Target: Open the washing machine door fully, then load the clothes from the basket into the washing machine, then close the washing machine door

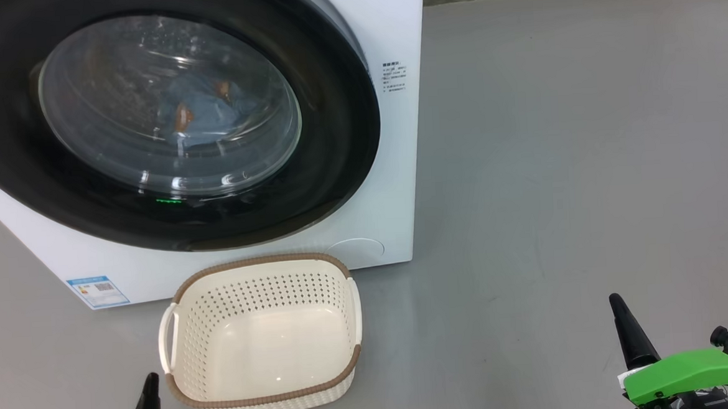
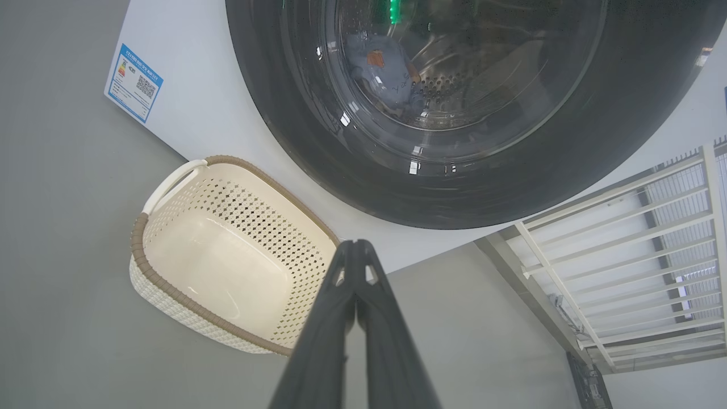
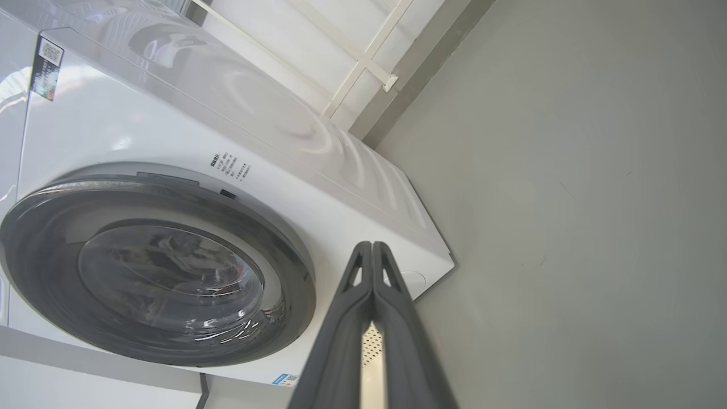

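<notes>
The white washing machine [image 1: 386, 35] stands at the upper left with its round black-framed door [image 1: 335, 137] shut against the front. Through the glass bowl I see light-blue clothes [image 1: 200, 110] with orange patches inside the drum; the same clothes [image 2: 380, 68] show in the left wrist view. The cream basket [image 1: 262, 334] with a brown rim sits on the floor before the machine, nothing in it. My left gripper [image 2: 355, 245] is shut, low at the left, near the basket. My right gripper [image 3: 371, 245] is shut, low at the right, well clear of the machine.
Grey floor [image 1: 554, 157] stretches to the right of the machine. A blue label sticker [image 1: 97, 291] is on the machine's lower front. A white slatted rack [image 2: 642, 244] stands beside the machine in the left wrist view.
</notes>
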Available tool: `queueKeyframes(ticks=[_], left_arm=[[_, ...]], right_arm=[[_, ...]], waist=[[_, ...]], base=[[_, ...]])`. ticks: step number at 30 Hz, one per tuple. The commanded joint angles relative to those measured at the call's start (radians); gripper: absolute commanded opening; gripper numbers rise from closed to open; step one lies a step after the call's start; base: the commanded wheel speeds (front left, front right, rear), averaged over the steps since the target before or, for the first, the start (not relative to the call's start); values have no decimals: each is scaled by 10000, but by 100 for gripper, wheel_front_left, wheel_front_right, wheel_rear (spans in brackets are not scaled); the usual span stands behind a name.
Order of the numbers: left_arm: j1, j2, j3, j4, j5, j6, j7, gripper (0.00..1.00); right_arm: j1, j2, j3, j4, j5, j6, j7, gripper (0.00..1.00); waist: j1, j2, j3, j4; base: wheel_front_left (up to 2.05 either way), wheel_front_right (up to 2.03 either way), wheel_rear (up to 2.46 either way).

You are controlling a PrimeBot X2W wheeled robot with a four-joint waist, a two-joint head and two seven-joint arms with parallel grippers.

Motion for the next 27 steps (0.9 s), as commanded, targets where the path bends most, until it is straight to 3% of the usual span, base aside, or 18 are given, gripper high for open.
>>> queueKeyframes(ticks=[1, 27], left_arm=[[-456, 96, 271, -280, -203, -10, 65, 0], [-715, -111, 706, -342, -2613, -14, 830, 0]], right_arm=[[-142, -33, 26, -317, 302, 8, 50, 0], [-100, 185, -252, -763, 2705, 11, 818, 0]], waist=[[-2, -1, -4, 5], [-2, -1, -104, 131]], base=[[0, 0, 0], [0, 0, 0]])
